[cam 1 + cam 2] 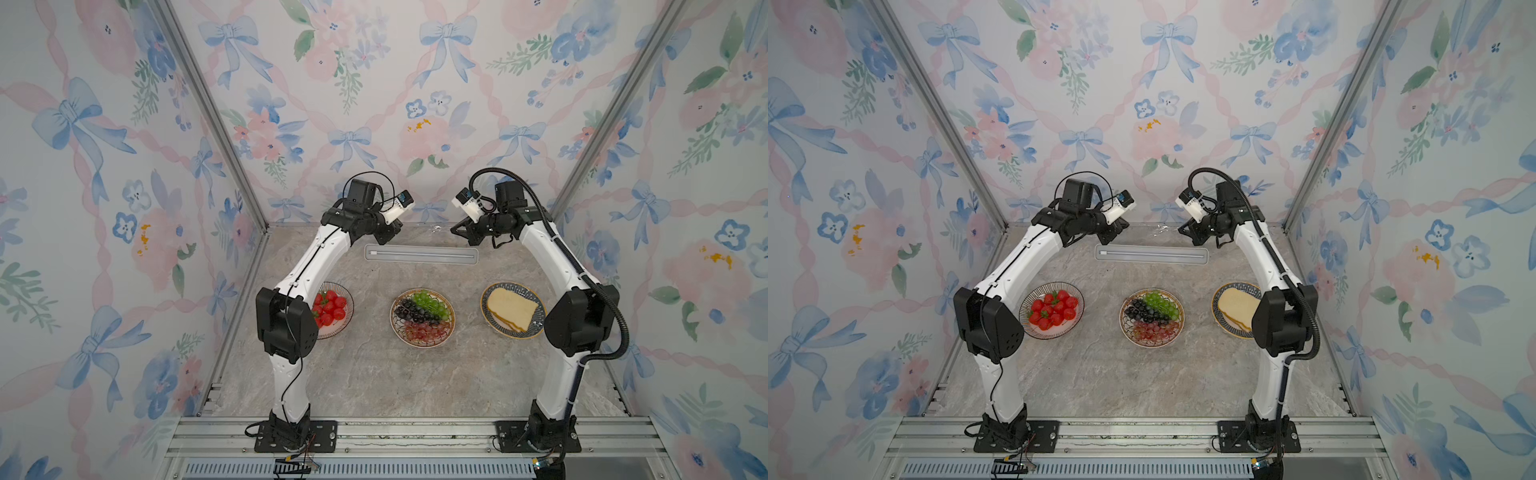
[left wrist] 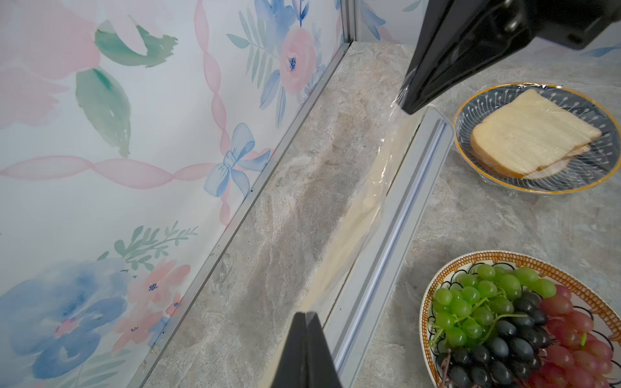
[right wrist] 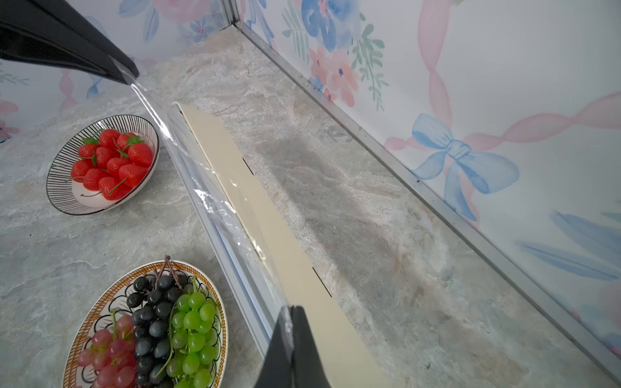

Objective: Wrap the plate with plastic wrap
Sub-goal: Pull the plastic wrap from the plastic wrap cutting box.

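**Q:** so what are your pincers doing rn?

**A:** Both are pinched tight on the plastic wrap point(image 3: 208, 198). My left pincer point(image 2: 306, 315) has one end of the film and my right pincer point(image 3: 291, 309) has the other, so it's stretched between them over the box point(image 1: 421, 254).

**Q:** and where's that sitting?

**A:** Far end of the table point(image 1: 374, 374), at 12 o'clock from the grape plate point(image 1: 424, 344). The bread plate point(image 2: 537, 189), at its 3 o'clock, has film over it already.

Wrap box point(image 1: 421, 254) at table point(image 1: 374, 374) rear; before it, strawberry plate point(image 1: 349, 307) left, grape plate point(image 1: 393, 316) centre, bread plate point(image 1: 538, 321) right.
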